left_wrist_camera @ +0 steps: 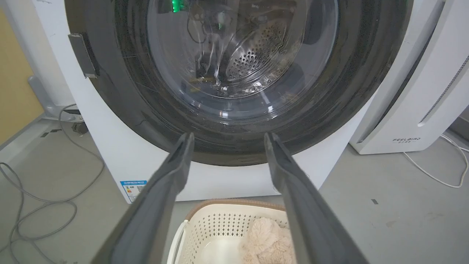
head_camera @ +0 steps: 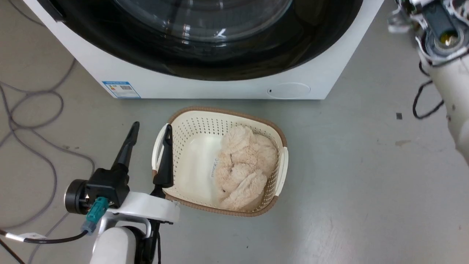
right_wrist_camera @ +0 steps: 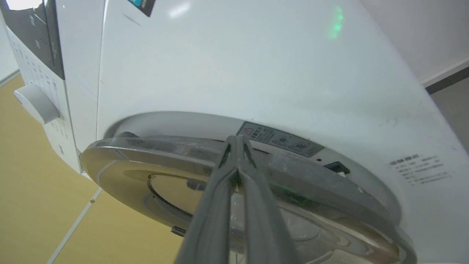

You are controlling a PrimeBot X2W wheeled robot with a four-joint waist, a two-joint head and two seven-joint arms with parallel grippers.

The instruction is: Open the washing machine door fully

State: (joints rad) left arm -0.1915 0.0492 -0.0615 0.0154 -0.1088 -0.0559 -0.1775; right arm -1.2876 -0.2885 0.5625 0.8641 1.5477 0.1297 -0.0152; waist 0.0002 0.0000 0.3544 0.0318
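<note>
Clearly, FEELBIRD marks the white appliance (left_wrist_camera: 410,80) beside the washing machine (left_wrist_camera: 117,154).

Grey floor (head_camera: 366,190), loose cables (head_camera: 13,126), yellow wall (left_wrist_camera: 14,91), white FEELBIRD appliance (left_wrist_camera: 414,91).

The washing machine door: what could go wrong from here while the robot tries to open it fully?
1. The shut right pincer has just its thin tips at the smooth rim of the washing machine door; they may slip off before the door swings.
2. The open left pincer hangs in front of the door, above the basket; a swinging door might strike it, or the arm might knock the basket.
</note>
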